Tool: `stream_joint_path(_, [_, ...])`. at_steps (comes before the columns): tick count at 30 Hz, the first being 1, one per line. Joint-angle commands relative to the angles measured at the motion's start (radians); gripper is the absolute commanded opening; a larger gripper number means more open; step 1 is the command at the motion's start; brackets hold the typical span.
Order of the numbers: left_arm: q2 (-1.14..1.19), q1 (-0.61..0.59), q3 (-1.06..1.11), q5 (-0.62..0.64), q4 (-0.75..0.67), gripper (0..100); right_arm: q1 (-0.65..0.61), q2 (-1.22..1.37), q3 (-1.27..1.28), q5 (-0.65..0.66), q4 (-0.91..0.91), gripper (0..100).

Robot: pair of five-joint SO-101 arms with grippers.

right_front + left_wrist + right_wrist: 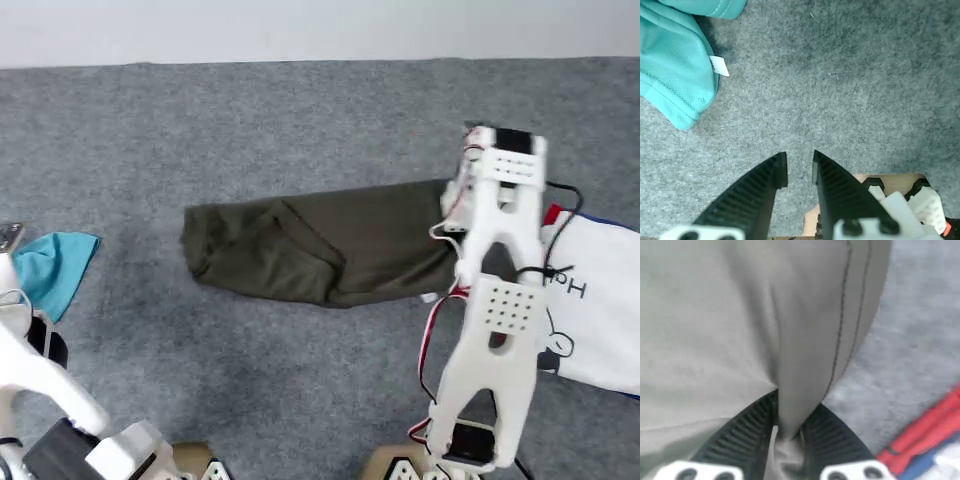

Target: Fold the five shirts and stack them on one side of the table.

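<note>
Low over table [300, 130], right fingers [750, 425] pinch olive shirt [330, 245].

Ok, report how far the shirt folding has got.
Done: the olive shirt is doubled into a long band mid-table. In hand: the right tool is shut on its edge; the left tool hangs open over grey cover. Left: finishing this fold, then the crumpled teal shirt at one edge; the white shirt at the other is already folded and stacked on red and blue ones.

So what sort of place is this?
Probably a robotics test bench, not a home: a grey felt-covered table against a plain white wall, with the right gripper pinching an olive shirt laid out there.
</note>
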Motion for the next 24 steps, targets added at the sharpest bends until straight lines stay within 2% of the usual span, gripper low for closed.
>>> stream_joint_path(1, [-0.037, 0.005, -0.004, -0.005, 0.006, 10, 0.016, -0.104, -0.041, 0.037, 0.044, 1.0])
stream_joint_path(6, [-0.043, 0.006, -0.005, -0.005, 0.011, 10, -0.091, -0.199, 0.008, 0.08, 0.044, 1.0])
stream_joint_path(12, [-0.044, 0.011, -0.01, -0.006, 0.032, 10, -0.326, -0.335, 0.152, 0.12, 0.044, 1.0])
stream_joint_path(19, [-0.044, 0.011, -0.01, -0.006, 0.029, 10, -0.618, -0.378, 0.15, 0.12, 0.033, 1.0])
stream_joint_path(24, [-0.044, 0.011, -0.008, -0.006, 0.028, 10, -0.754, -0.371, 0.15, 0.121, -0.077, 1.0])
